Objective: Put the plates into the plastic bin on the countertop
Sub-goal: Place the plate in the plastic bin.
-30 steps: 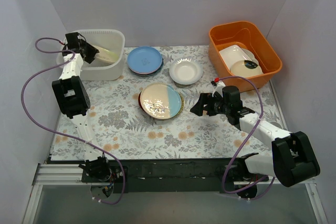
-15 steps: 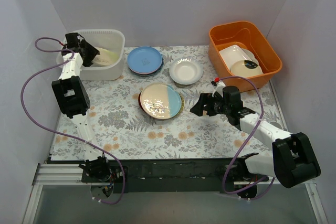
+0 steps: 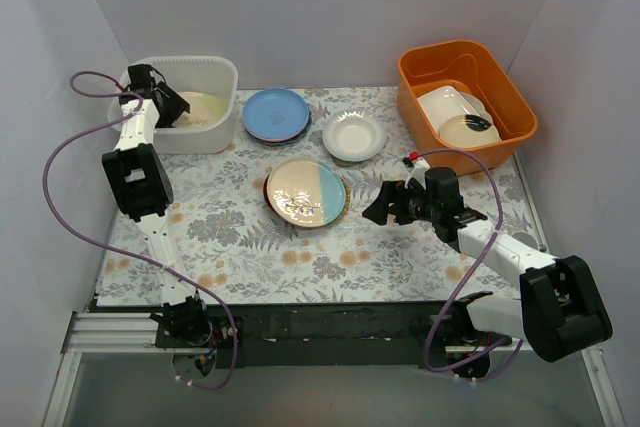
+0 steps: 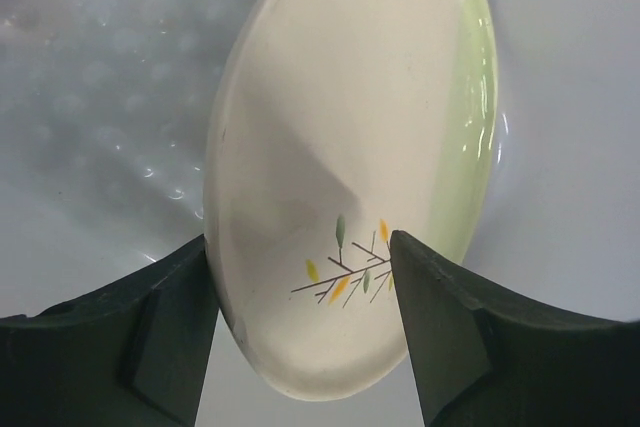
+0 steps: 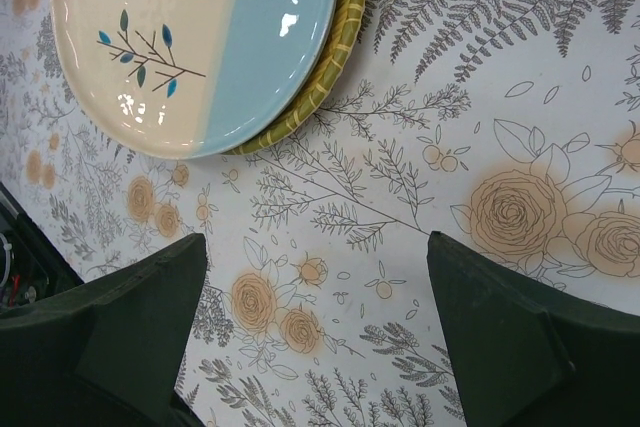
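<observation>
Plastic bin (image 3: 218,74) walls hem left end effector (image 3: 171,105); open countertop (image 3: 380,252) beside stacked plates (image 3: 305,193).

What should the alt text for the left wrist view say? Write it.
A cream plate with a leaf sprig and green edge sits inside the translucent plastic bin. The left gripper frames it with dark fingers spread open.

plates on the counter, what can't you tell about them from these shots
- Stack under the cream and blue plate: top and right wrist views show only the rims of a yellow and a dark red plate; how many lie below is hidden.
- Blue plate: top view, too small to tell what lies beneath it.
- Sprig plate in the bin: the left arm covers part of it in the top view; flat or leaning, unclear.
</observation>
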Controlling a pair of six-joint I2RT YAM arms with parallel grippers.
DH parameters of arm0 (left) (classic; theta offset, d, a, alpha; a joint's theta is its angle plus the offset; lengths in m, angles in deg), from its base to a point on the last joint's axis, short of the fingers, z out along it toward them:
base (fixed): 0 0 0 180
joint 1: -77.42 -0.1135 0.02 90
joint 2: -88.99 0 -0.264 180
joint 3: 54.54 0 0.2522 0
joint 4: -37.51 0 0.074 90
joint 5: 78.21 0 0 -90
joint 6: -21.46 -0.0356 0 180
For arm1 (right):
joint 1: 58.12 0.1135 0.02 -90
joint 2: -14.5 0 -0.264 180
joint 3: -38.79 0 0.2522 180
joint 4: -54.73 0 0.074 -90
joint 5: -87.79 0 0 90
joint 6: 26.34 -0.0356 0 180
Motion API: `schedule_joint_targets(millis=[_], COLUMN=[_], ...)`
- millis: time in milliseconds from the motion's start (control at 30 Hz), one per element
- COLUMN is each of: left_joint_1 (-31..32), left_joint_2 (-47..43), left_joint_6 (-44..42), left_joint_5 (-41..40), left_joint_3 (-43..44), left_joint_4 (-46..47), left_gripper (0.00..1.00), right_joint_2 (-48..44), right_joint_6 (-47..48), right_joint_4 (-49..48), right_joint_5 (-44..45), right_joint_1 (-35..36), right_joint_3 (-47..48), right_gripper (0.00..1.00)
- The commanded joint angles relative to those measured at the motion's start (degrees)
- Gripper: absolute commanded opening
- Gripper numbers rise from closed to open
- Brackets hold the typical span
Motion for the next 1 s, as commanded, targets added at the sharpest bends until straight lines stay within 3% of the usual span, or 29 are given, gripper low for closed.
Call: schedule_joint_targets(millis=[0,367,700,833,967], left_joint_1=[0.29,0.29,1.69,3.62,4.33], left_joint_2=[-1.91,-6.48,-7.89,-8.68,-10.44], left_joint_6=[-1.62,-2.32,-7.42,-9.18,-9.44], left_joint_5=[-1.42,-4.15,-13.98,-19.78,-20.59], left_joint_3=[2.54,2.01,3.07,2.89,3.16], left_joint_4=[-1.09,-1.53,-7.42,-9.0,-9.44], left_gripper=[0.65,0.66,0.68,0.74,0.79], right_joint_2=[-2.61,-3.23,-0.85,0.46,0.99], right_joint_6=[-0.44,-0.79,-1.14,-0.97,-0.62], right_joint_4=[-1.67,-2.02,-4.21,-4.57,-4.57], right_joint_5=[-0.48,-0.39,-2.5,-3.47,-3.56], right_joint_1=[0.37,0.37,0.37,0.28,0.37], right_joint_3=[-0.97,-1.59,-0.71,-0.1,0.43], right_gripper=[0.98,0.98,0.98,0.98,0.98])
